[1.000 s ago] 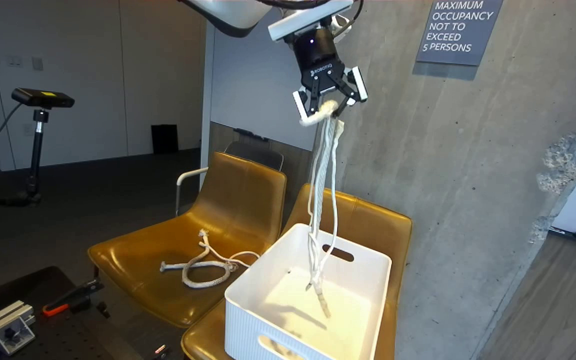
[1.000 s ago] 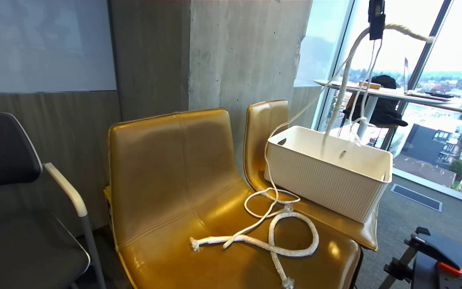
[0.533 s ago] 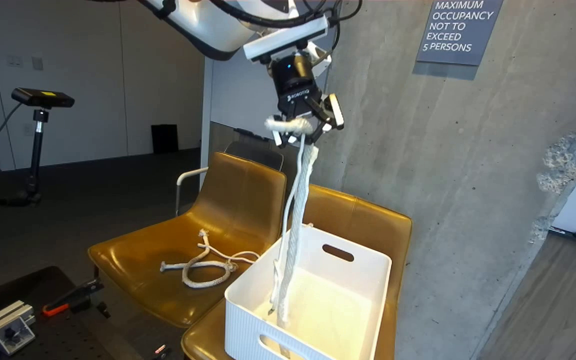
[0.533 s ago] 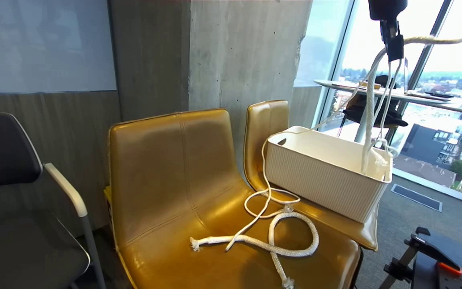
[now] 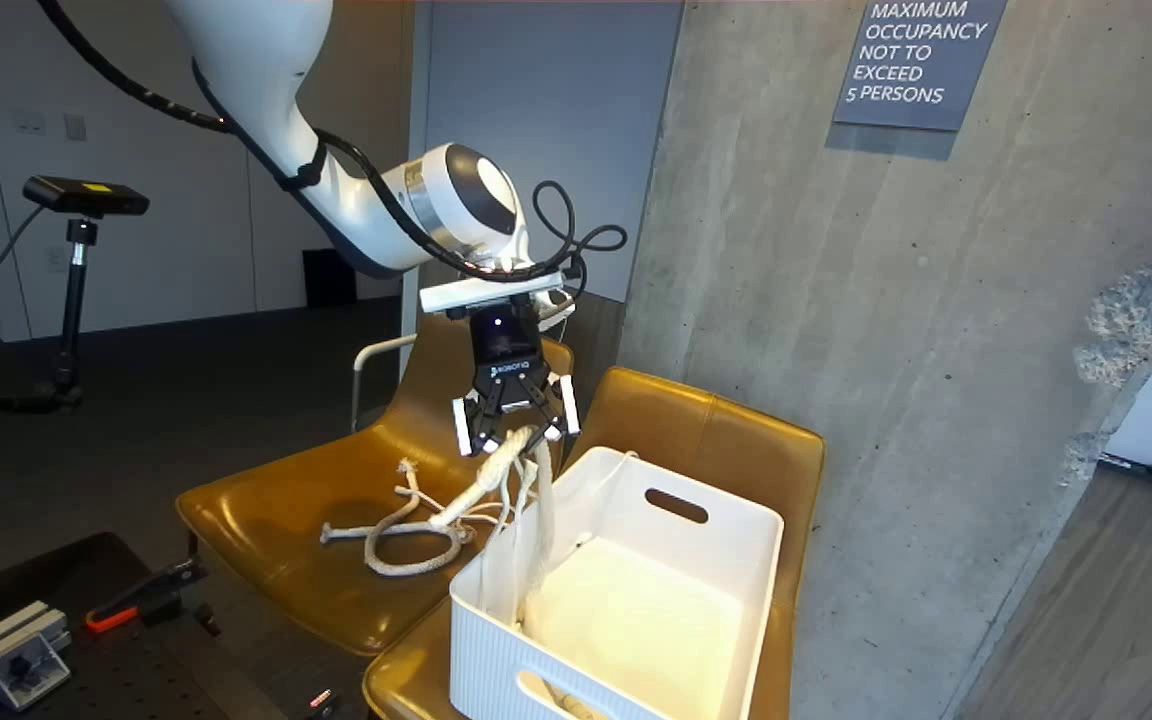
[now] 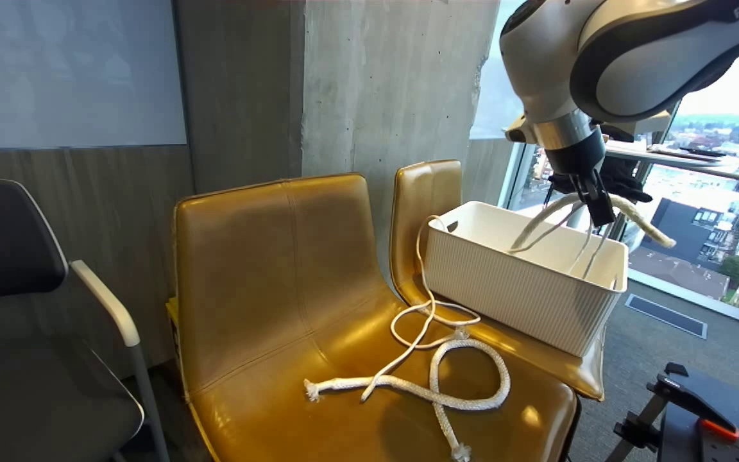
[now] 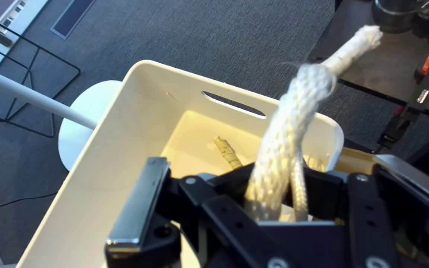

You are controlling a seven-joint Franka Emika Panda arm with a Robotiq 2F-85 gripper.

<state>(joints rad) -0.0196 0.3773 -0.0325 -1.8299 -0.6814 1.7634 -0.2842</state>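
Pincer [image 5: 518,437]: black, one, pointing downward at the centre of the frame in an exterior view; clenched, its fingertips drawn in tight, grasping a thick white rope [image 7: 285,130], which partly covers those fingertips in the wrist view. Thick white rope: gripped partway along; a short free end juts past the bin's rim toward the upper right in the wrist view, pale and frayed at the tip; the other part arches leftward in an exterior view and drops into a white bin [image 6: 517,289]. Thin white cords [image 7: 299,193]: several, hanging beneath the pincer into the bin. White bin: ribbed sides, slotted handles, resting on a brown chair [image 5: 736,425] at lower centre. Taped rope end [image 7: 229,154]: tan, inside the bin, mid-frame in the wrist view; contact with the bin's floor cannot be told. Second rope [image 6: 344,384]: off-white, looped, ends frayed, lower centre, on the seat of the nearer brown chair [image 6: 273,256], apart from the pincer in an exterior view. Loose cord [image 6: 385,372]: thin, running from the bin's corner down onto that seat. Clamp [image 5: 146,593]: black and orange, on a dark desk [image 5: 126,690], lower left.
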